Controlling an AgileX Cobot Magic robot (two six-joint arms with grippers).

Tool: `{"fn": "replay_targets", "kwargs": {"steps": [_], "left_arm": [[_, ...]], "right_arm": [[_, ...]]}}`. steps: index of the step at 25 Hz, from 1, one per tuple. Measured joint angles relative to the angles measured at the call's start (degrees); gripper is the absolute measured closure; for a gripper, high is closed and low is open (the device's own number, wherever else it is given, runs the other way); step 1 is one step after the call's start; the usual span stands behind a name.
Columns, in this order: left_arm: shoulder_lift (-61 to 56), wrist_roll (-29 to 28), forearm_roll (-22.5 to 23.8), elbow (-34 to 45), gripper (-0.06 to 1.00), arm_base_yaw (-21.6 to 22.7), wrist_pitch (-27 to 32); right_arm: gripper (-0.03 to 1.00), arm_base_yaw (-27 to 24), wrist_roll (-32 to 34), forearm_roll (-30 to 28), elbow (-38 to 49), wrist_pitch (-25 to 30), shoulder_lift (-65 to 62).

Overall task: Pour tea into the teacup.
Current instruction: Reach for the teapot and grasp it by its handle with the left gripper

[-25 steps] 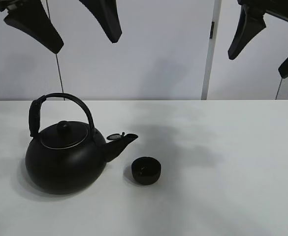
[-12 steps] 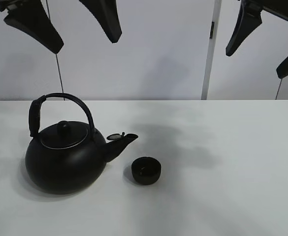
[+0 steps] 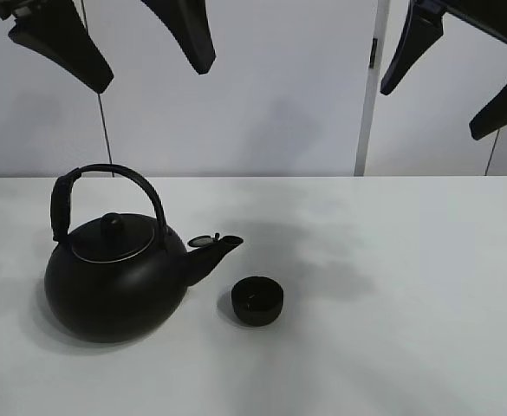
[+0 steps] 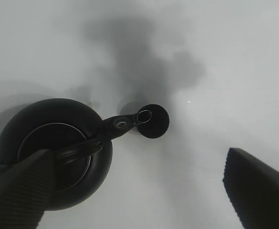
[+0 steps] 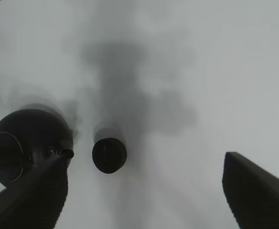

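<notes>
The small black teacup (image 3: 257,301) sits on the white table just right of the spout of a big round black kettle (image 3: 114,273) with an arched handle. The cup also shows in the left wrist view (image 4: 153,121) and in the right wrist view (image 5: 109,155). The kettle shows in the left wrist view (image 4: 58,152) and the right wrist view (image 5: 27,143) too. My left gripper (image 3: 127,43) hangs open high above the kettle. My right gripper (image 3: 452,74) hangs open high at the right, far from the cup. Both are empty.
The white table (image 3: 392,303) stretches to the right of the cup. A white wall with a vertical pole (image 3: 370,87) stands behind the table.
My right gripper has shifted slightly left. The left gripper, kettle and teacup have not moved.
</notes>
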Motion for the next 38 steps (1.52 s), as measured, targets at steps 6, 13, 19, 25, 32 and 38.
{"fn": "replay_targets", "kwargs": {"steps": [6, 13, 19, 25, 32, 38], "left_arm": [[0.0, 0.0, 0.0, 0.0, 0.25, 0.0, 0.0], [0.0, 0.3, 0.0, 0.0, 0.25, 0.0, 0.1], [0.0, 2.8, 0.0, 0.0, 0.25, 0.0, -0.9], [-1.7, 3.0, 5.9, 0.3, 0.29, -0.1, -7.0], [-13.6, 2.8, 9.5, 15.7, 0.29, -0.1, -25.5], [-24.4, 2.6, 18.9, 37.3, 0.29, -0.1, -45.6]], "right_arm": [[0.36, 1.1, 0.4, -0.1, 0.3, -0.1, 1.7], [0.36, 1.1, 0.4, -0.2, 0.9, -0.4, 2.2], [0.36, 1.1, 0.4, -0.2, 0.9, -0.4, 2.2], [0.36, 1.1, 1.0, -0.2, 0.9, -1.8, 2.2], [0.36, 1.1, 1.1, -0.2, 0.9, -8.1, 2.2], [0.36, 1.1, 1.1, 0.0, 0.9, -13.6, 2.2]]}}
